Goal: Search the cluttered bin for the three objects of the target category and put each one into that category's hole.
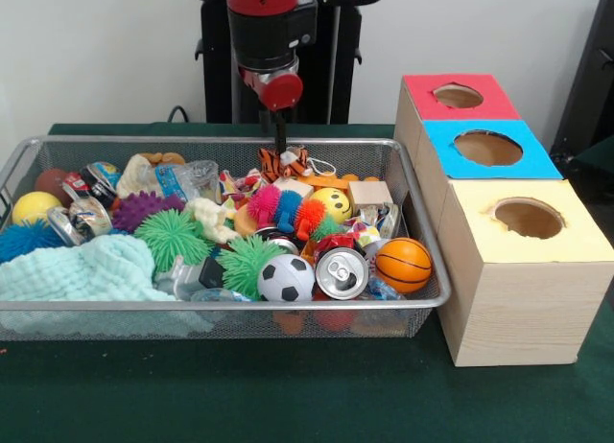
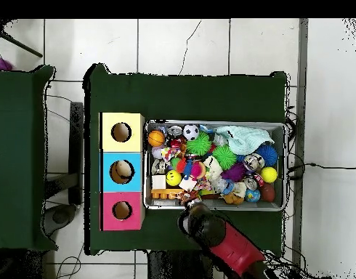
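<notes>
- Silver wire bin [image 1: 403, 165] is packed full of balls, spiky toys, drink cans and a cloth.
- One see-through bottle with a blue label [image 1: 177, 181] is seen lying near the far rim, left of the arm.
- Other bottles cannot be picked out for sure.
- Gripper [image 1: 280, 136] hangs over the far rim by a tiger toy [image 1: 285, 161]; whether it is wide or narrow cannot be told.
- The bottle should be gripped gently across its middle, since thin plastic is likely crushed.
- Three boxes [image 1: 499, 270] stand just beside the bin, and open room is left above them.
</notes>
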Controlling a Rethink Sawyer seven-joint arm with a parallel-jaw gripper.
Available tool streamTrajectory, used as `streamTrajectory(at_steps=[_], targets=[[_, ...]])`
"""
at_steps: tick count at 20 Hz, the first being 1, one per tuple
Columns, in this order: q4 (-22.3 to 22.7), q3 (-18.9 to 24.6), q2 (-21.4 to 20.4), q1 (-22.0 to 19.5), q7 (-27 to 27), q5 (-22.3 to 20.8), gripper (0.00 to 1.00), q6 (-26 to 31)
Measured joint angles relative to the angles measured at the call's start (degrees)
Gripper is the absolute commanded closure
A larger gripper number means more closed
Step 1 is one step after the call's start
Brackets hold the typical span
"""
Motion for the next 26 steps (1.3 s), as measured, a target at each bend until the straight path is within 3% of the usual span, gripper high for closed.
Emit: streamTrajectory(at_steps=[12, 26], targets=[[-4.50, -0.74, -0.01, 2.37, 0.00, -0.04, 0.00, 3.52], [-9.59, -0.74, 0.65, 0.04, 0.00, -2.32, 0.00, 5.89]])
